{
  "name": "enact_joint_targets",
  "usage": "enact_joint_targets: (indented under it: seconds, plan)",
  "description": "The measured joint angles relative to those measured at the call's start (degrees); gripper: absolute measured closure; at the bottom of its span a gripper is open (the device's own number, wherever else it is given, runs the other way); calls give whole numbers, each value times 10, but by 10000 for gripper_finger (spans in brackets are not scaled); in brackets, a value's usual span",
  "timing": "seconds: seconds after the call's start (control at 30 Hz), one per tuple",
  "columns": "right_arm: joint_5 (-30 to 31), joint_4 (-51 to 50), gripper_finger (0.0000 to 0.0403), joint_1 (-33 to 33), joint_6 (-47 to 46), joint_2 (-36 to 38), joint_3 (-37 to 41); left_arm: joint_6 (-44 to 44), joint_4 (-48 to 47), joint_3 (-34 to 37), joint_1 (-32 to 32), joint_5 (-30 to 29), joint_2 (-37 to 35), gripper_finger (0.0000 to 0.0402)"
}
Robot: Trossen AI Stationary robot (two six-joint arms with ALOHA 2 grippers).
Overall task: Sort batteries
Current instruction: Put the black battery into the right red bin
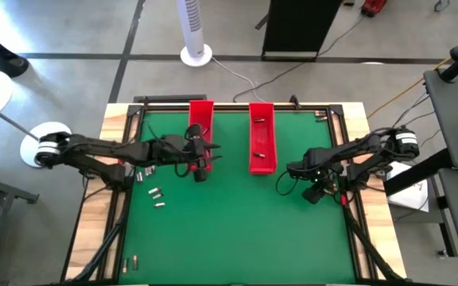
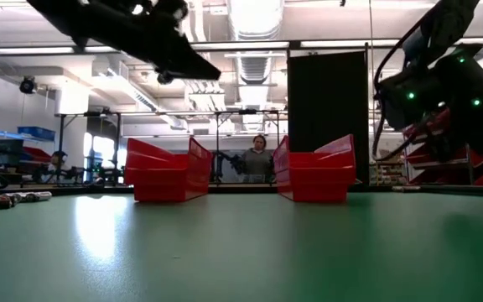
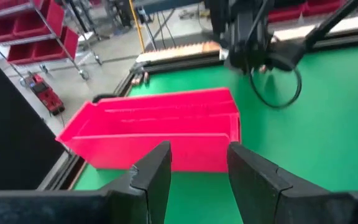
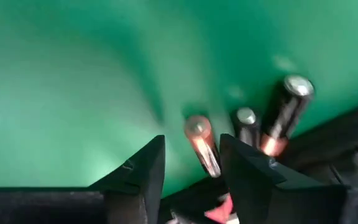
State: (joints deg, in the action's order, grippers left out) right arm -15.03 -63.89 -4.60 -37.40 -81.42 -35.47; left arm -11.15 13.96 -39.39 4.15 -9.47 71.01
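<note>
At the left of the high view, the left arm (image 1: 94, 151) reaches in from the table's left edge, and the left gripper (image 1: 200, 163) sits at the near end of the left red tray (image 1: 202, 115), in the upper middle of the frame. The left wrist view shows its two dark fingers (image 3: 157, 177) parted by a moderate gap with nothing between them, pointed toward a red tray (image 3: 160, 127) lying on the green mat (image 1: 237, 230).

Below and left of that gripper, several loose batteries (image 1: 156, 193) lie scattered on the mat at centre left, and two more (image 1: 129, 260) rest near the lower left corner. In the low view a few batteries (image 2: 11, 199) show at the far left edge.

Right of centre stands the right red tray (image 1: 261, 135), with two small batteries (image 1: 257, 149) inside it.

Farther right, the right gripper (image 1: 318, 191) is down at the mat near the table's right edge, well apart from both trays. Its wrist view shows the fingers (image 4: 138, 174) slightly apart, with three batteries (image 4: 247, 127) lying just beyond the tips; one copper-toned battery (image 4: 201, 146) lies in line with the gap, though whether the fingers touch it cannot be told.
</note>
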Motion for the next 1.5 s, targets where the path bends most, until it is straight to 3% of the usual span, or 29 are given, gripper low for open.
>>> enact_joint_targets:
  seconds: [0.53, 0.67, 0.93, 1.1, 1.5]
  plan:
    - [-24, 41, 353, 15, 21, -58, 3, 14, -17, 32, -6, 0, -79, 265]
    - [-37, 27, 351, 31, 20, -54, 4, 13, -22, 36, -7, 0, -83, 265]
    - [-28, 22, 293, 49, 21, -54, 6, 13, -22, 36, -9, 0, -84, 265]
    - [-34, 17, 278, 49, 31, -54, 6, 15, -20, 36, -11, 0, -85, 265]
    - [-43, 26, 354, 49, 27, -53, 17, 15, -16, 36, -15, 0, -89, 265]
